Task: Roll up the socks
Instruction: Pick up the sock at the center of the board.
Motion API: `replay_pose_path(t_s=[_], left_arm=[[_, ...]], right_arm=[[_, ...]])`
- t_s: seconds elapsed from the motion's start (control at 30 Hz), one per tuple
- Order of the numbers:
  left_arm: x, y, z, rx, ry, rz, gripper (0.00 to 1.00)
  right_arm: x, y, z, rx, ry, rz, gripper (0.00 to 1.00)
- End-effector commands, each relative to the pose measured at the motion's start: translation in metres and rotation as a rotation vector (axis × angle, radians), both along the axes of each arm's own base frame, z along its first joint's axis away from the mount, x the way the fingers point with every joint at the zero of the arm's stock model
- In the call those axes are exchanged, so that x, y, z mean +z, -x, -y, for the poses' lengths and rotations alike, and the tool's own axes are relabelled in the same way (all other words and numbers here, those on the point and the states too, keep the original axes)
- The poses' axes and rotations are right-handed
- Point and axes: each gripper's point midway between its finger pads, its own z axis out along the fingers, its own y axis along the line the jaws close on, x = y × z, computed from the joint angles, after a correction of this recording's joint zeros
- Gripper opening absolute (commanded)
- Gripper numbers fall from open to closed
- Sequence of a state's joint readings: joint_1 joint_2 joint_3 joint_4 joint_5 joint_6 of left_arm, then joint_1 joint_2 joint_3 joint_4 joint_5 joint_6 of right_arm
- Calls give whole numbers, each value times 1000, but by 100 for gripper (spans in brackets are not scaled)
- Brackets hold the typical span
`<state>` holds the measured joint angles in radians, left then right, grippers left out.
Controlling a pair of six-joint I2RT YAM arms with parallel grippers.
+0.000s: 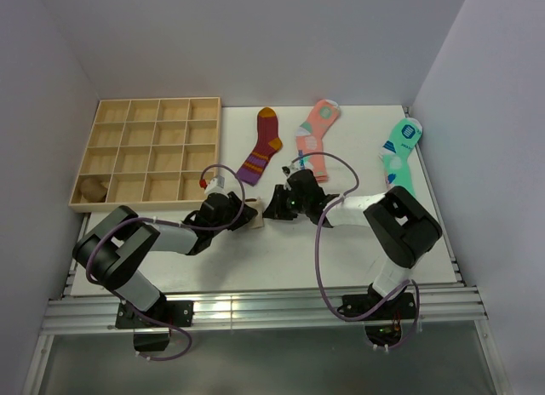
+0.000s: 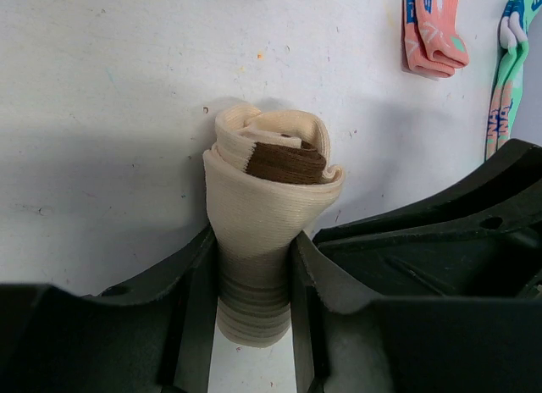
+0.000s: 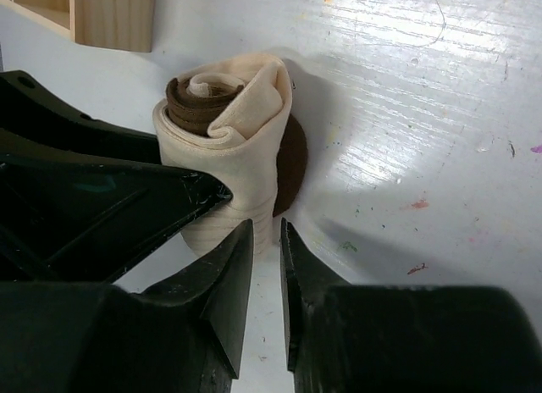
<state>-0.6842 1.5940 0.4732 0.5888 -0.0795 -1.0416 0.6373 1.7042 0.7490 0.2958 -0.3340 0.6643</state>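
Note:
A beige sock with a dark brown band is rolled into a bundle (image 1: 254,216) near the table's middle, and the top view shows both grippers meeting at it. My left gripper (image 2: 252,240) is shut on the roll's (image 2: 267,198) lower part, its fingers pressing both sides. In the right wrist view the roll (image 3: 229,130) stands upright with a dark brown flap (image 3: 293,164) behind it. My right gripper (image 3: 267,228) sits just below the roll, its jaws a narrow slit apart with bare table showing between them. A brown bundle (image 1: 92,189) lies in the tray's near-left compartment.
A wooden compartment tray (image 1: 153,152) fills the back left. A maroon striped sock (image 1: 262,148), a pink patterned sock (image 1: 315,135) and a mint-green sock (image 1: 400,152) lie along the back. The tray's corner (image 3: 110,16) is close to the left of the roll.

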Motion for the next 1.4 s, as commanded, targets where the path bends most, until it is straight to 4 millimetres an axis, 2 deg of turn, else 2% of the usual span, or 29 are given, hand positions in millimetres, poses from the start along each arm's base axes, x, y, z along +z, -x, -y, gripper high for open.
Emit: replay_pose_path(t_s=[0.0,0.2,0.43,0.6,0.7,0.73,0.9,1.0,1.03,1.1,1.13,1.23,1.37], left_arm=[[-15,11,-8,-8,-53,-51,24],[-15,11,-8,-12,-53,-52,24],[-16,12,-10,-7,-56,-54,24],[-16,13,-7,-18,-49,-54,24],[-15,14,-7,-24,-44,-51,25],[-14,14,-6,-26,-41,-46,25],[-13,15,-5,-38,-40,-43,28],[-12,16,-4,-48,-32,-36,37],[-11,16,-3,-55,-30,-31,47],[-10,17,-2,-67,-29,-25,57],[-7,16,-1,-73,-20,-13,66],[-3,16,0,-84,-11,13,77],[-5,14,-1,-92,-39,22,77]], right_arm=[[23,-13,-14,1,-54,63,27],[18,-16,-18,-6,-67,47,29],[25,-16,-24,2,-112,45,29],[19,-18,-25,-1,-101,34,29],[9,-18,-24,-6,-90,21,22],[5,-17,-23,-6,-85,13,14],[-19,-11,-15,-19,-74,-44,2],[-25,-10,-14,-12,-67,-57,0],[-26,-10,-14,-10,-62,-63,0],[-28,-9,-14,-7,-53,-69,0],[-28,-10,-14,-9,-54,-73,0],[-32,-8,-12,-5,-50,-86,0],[-35,-6,-13,4,-52,-93,0]])
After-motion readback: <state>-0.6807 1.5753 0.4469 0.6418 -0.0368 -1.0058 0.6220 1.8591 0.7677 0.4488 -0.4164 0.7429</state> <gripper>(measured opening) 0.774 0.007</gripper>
